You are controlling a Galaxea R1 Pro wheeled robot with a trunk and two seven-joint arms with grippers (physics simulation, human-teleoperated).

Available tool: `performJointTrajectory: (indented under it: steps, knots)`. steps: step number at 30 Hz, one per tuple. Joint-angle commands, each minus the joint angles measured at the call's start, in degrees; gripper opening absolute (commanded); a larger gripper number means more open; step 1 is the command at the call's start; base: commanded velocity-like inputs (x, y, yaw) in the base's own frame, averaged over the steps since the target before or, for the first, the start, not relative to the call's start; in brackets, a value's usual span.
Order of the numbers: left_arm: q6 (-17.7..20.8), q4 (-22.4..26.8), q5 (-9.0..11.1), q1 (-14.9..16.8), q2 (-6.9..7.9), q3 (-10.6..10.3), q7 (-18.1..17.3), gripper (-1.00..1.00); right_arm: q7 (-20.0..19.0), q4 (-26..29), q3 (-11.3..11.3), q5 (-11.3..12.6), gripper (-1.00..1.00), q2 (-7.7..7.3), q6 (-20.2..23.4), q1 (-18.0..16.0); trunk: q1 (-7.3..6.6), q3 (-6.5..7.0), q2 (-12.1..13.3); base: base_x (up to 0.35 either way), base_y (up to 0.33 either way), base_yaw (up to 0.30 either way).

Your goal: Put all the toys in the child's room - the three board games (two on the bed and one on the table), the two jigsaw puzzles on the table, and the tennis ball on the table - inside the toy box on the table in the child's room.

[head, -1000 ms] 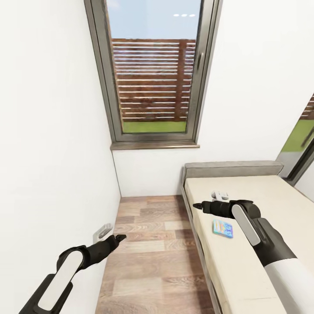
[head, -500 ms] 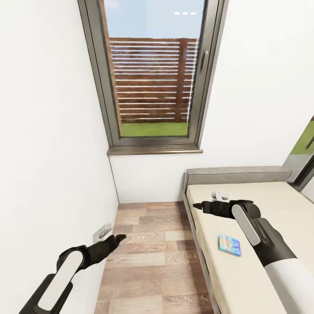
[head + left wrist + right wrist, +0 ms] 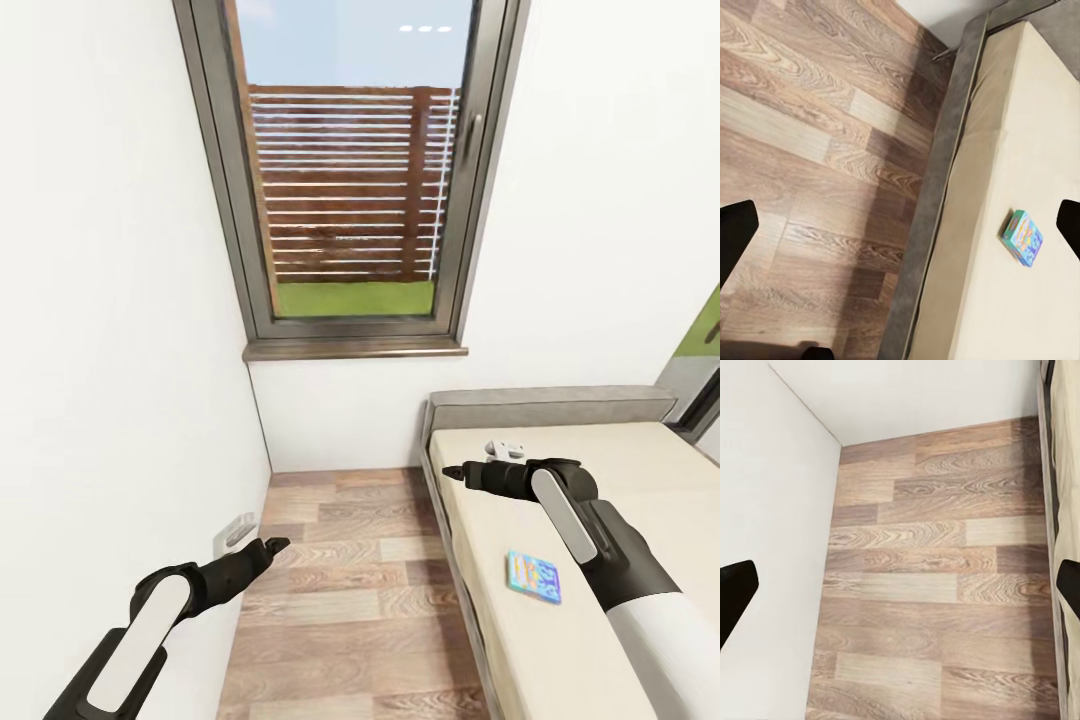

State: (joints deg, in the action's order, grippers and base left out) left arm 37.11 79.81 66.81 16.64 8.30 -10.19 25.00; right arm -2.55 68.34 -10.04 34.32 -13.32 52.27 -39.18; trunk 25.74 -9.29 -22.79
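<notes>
Light-blue board game (image 3: 533, 577) lies on the bed (image 3: 600, 460), below the empty, spread right tool (image 3: 452, 471).

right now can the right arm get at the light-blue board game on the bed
Probably yes. The light-blue board game lies flat on the bed with nothing on or around it, just beside the right forearm. The right gripper is open and empty but points past it, so the arm would need to fold back.
</notes>
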Motion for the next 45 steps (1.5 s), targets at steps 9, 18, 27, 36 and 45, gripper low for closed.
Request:
performJointTrajectory:
  steps: [9,18,27,36,45]
  knots:
    - [0.0,0.2,0.6,0.1,0.05,-0.1,0.6,1.0,-0.3,0.0,-0.1,-0.3,1.0,-0.04,0.2,-0.1,0.04,-0.12,-0.1,0.019,0.089,0.0]
    - [0.0,0.2,0.6,0.1,0.05,-0.1,0.7,1.0,-0.3,0.0,-0.1,-0.3,1.0,-0.04,0.2,-0.1,0.04,-0.12,-0.1,0.006,0.037,0.0]
    - [0.0,0.3,0.6,0.1,0.05,-0.1,0.6,1.0,-0.3,0.0,-0.1,-0.3,1.0,-0.04,0.2,-0.1,0.04,-0.12,-0.1,0.002,0.01,0.0]
    - [0.0,0.3,0.6,0.1,0.05,-0.1,0.7,1.0,-0.3,0.0,-0.1,-0.3,1.0,-0.04,0.2,-0.1,0.04,-0.12,-0.1,0.0,0.003,0.0]
    - [0.0,0.3,0.6,0.1,0.05,-0.1,0.6,1.0,-0.3,0.0,-0.1,-0.3,1.0,-0.04,0.2,-0.1,0.04,-0.12,-0.1,0.072,0.001,0.0]
